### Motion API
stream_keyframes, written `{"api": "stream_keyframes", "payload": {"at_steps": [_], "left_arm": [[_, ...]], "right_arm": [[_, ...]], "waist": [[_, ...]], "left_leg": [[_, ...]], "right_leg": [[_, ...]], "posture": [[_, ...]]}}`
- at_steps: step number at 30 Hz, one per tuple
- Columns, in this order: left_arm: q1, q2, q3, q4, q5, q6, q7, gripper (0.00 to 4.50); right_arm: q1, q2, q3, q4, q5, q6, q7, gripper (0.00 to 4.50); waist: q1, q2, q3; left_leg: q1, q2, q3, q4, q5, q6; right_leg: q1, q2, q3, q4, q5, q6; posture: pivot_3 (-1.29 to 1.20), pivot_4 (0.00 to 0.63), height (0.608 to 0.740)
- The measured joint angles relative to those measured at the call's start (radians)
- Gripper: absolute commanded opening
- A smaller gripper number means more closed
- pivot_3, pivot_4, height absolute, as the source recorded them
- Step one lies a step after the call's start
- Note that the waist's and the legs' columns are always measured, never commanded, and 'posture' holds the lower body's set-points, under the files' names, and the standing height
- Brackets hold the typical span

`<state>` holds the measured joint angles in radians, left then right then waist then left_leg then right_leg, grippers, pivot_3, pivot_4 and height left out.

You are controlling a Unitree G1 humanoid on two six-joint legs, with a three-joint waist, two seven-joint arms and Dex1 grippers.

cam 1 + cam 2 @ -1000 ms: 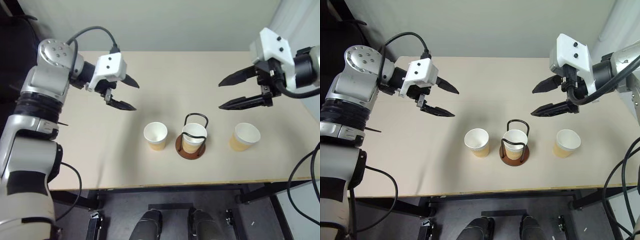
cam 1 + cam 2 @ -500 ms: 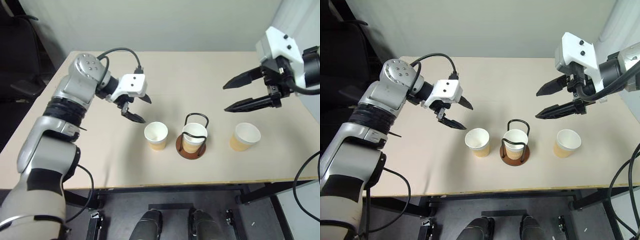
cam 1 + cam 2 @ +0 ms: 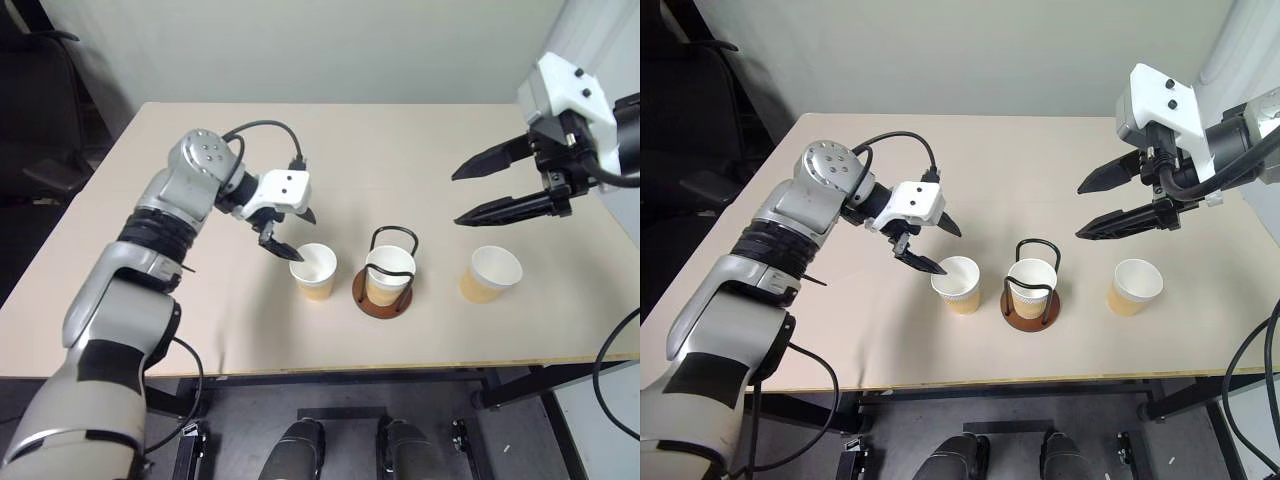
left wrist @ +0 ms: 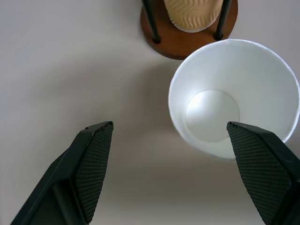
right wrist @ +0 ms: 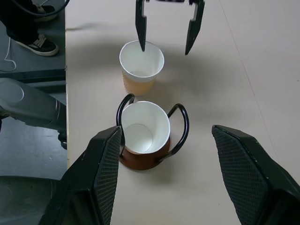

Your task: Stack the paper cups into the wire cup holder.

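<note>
Cups: 3 paper cups in a row on the table (image 3: 200, 330). Left cup (image 3: 313, 271) stands partly between the wide-spread fingers of the left gripper (image 3: 292, 235), 1 fingertip at its rim, nothing held. Middle cup (image 3: 388, 272) sits inside the wire cup holder (image 3: 381, 295), just right of the left cup. Right cup (image 3: 492, 273) stands below the right gripper (image 3: 461, 195), jaws apart, empty.

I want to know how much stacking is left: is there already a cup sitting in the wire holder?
Yes, one paper cup stands upright inside the wire cup holder, between its black loops on the brown base.
</note>
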<state>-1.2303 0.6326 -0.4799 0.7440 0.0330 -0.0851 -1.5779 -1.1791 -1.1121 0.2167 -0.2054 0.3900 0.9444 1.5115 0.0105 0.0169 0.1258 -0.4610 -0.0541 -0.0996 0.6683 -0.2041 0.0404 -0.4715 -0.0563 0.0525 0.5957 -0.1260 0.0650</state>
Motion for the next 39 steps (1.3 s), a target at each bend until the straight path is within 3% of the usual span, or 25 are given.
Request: {"api": "stream_keyframes", "payload": {"at_steps": [21,28,33,39], "left_arm": [[0.019,-0.082,0.001,0.027,0.06,-0.046,0.015,4.17],[0.03,-0.143,0.001,0.106,0.104,-0.067,0.048,1.9],[0.03,-0.142,0.001,0.123,0.102,-0.056,0.003,0.1],[-0.015,-0.098,-0.01,0.133,0.046,-0.035,-0.002,0.04]], "right_arm": [[0.004,-0.004,0.0,-0.016,0.001,0.0,-0.003,3.07],[0.022,-0.004,0.0,-0.018,0.001,-0.005,-0.007,3.11],[0.115,-0.01,-0.008,-0.028,0.008,-0.027,-0.018,3.11],[0.238,-0.003,-0.049,0.002,0.007,-0.143,-0.049,3.11]], "waist": [[0.002,0.0,0.0],[0.002,0.0,0.0],[0.003,0.0,0.0],[0.003,0.0,0.0]], "left_leg": [[0.001,0.0,0.001,0.002,0.0,0.001],[0.001,0.0,0.001,0.004,0.0,0.001],[0.001,0.0,0.001,0.005,0.0,0.002],[0.001,-0.001,0.002,0.007,0.0,0.002]], "right_leg": [[0.001,0.0,0.0,0.002,0.0,0.001],[0.002,0.0,0.0,0.004,0.0,0.001],[0.002,0.0,0.0,0.004,0.001,0.002],[0.003,0.0,0.001,0.005,0.002,0.004]], "posture": [[0.0,0.15,0.74],[0.0,0.15,0.74],[0.0,0.15,0.74],[0.0,0.15,0.74]]}}
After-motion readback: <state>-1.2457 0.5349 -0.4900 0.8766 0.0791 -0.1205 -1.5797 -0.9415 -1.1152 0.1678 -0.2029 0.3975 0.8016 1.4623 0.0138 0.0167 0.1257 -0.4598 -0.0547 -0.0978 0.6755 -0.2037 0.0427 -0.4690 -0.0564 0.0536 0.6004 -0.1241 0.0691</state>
